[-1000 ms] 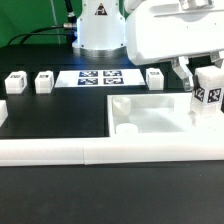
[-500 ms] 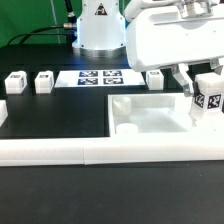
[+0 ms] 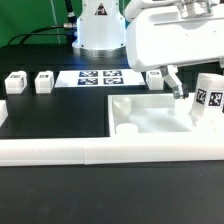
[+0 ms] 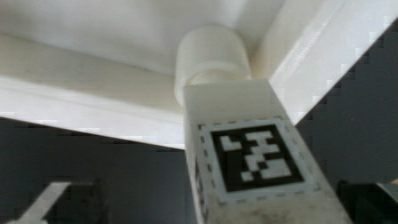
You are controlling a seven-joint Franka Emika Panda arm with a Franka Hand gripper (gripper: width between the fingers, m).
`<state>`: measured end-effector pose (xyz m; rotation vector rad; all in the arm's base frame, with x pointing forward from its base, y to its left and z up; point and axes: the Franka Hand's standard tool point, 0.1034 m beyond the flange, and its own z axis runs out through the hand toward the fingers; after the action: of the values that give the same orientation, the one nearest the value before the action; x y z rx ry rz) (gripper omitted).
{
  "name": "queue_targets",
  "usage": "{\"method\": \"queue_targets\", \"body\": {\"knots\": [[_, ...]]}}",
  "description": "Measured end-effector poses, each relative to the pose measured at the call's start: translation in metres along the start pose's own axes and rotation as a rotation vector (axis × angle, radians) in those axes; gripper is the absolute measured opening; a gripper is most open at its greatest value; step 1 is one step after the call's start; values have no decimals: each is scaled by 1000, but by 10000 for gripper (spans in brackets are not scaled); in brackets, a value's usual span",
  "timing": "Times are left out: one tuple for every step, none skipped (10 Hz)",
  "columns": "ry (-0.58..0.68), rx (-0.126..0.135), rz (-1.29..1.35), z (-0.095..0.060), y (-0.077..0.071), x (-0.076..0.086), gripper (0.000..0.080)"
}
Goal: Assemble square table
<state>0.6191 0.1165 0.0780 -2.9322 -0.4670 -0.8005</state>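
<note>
Exterior view: the white gripper (image 3: 200,80) hangs over a white plastic leg block with a black-and-white tag (image 3: 207,103). The block stands slightly tilted at the corner of the large white rimmed square slab (image 3: 140,118), on the exterior view's right. The fingers do not clamp the block.

Hidden and unclear parts
In the exterior view the arm's body (image 3: 165,40) hides most of the gripper (image 3: 190,86), and the picture's edge cuts the square table slab (image 3: 150,115). In the wrist view the leg block (image 4: 249,150) is blurred; you cannot tell if the fingers (image 4: 45,200) touch it.
</note>
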Motion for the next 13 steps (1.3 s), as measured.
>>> {"method": "queue_targets", "body": {"knots": [[0,0,0,0,0,0,641],[0,0,0,0,0,0,648],[0,0,0,0,0,0,649],[0,0,0,0,0,0,649],[0,0,0,0,0,0,649],[0,0,0,0,0,0,649],[-33,9,16,1,-2,-1,649],[-102,27,42,-3,-7,5,649],[-91,24,44,-6,-4,15,649],[-127,32,47,-4,-5,11,649],[-216,56,53,-2,-8,9,649],[-285,72,64,-2,-10,10,649],[-346,87,65,-2,-11,9,649]]}}
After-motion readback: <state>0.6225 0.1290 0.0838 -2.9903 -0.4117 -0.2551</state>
